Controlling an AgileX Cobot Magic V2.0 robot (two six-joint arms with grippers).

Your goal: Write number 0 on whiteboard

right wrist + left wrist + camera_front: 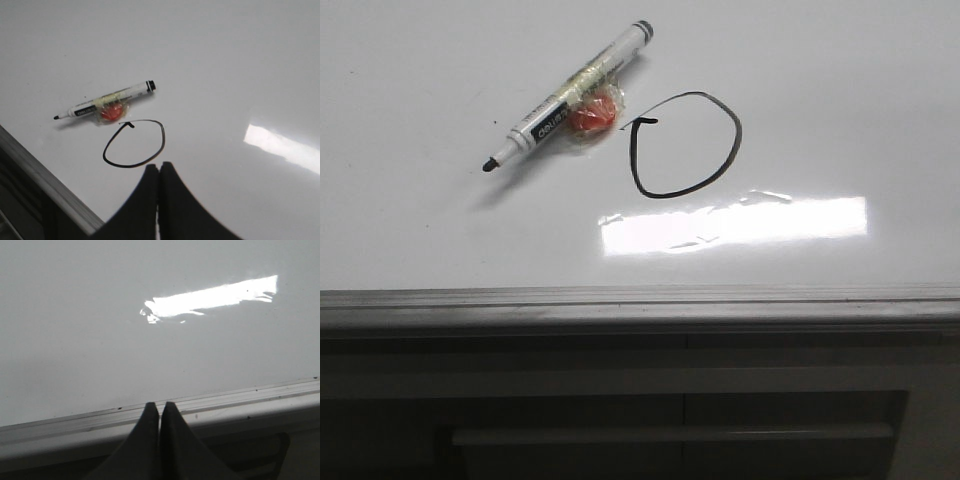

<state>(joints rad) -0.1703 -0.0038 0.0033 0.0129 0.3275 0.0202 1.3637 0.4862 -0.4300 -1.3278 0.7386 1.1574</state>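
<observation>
A black hand-drawn number 0 (685,145) stands on the glossy whiteboard (840,110); it also shows in the right wrist view (134,144). A black-and-white marker (570,95) lies uncapped on the board just left of the loop, with an orange-red lump (591,117) taped under its middle; the right wrist view shows the marker too (105,106). My right gripper (159,166) is shut and empty, above the board beside the loop. My left gripper (160,405) is shut and empty over the board's grey edge rail (240,395). Neither gripper shows in the front view.
A bright rectangular light reflection (735,225) lies on the board near its front edge. The grey edge rail (640,300) runs along the front, with a dark panel and a handle bar (670,435) below it.
</observation>
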